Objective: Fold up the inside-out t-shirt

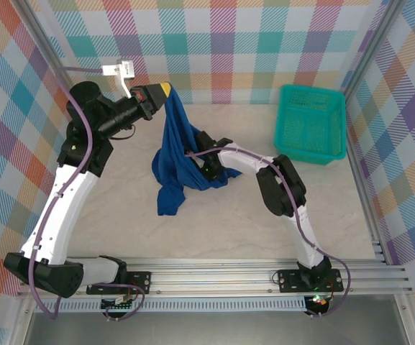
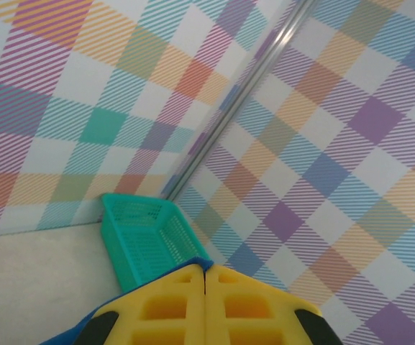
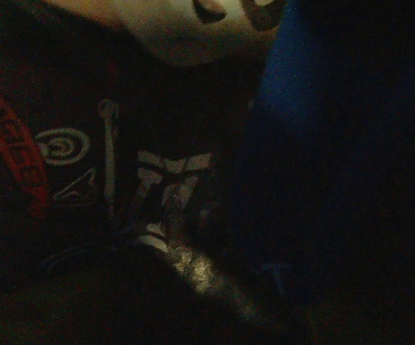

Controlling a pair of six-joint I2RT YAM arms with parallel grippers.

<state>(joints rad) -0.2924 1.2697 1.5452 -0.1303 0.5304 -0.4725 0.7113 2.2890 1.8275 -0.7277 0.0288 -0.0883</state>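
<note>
Hanging from clenched left gripper point(image 1: 162, 91) was shirt point(image 1: 172, 162), left of basket point(image 1: 311, 122); right gripper point(image 1: 206, 167) lay against shirt, its grip state indiscernible.

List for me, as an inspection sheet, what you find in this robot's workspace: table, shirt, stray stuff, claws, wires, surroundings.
Surface: pale, stone-patterned table; no spills seen.
Job's things: blue t-shirt hangs from the raised left arm, and its lower end seems to reach the table.
Clutter: teal mesh basket at the far right, nothing in it.
Grippers: left gripper shut on the shirt's top. The right gripper is buried in the folds; open or shut cannot be told.
Cables: purple cables run along both arms.
Surroundings: plaid walls; metal rail at the near edge.
</note>
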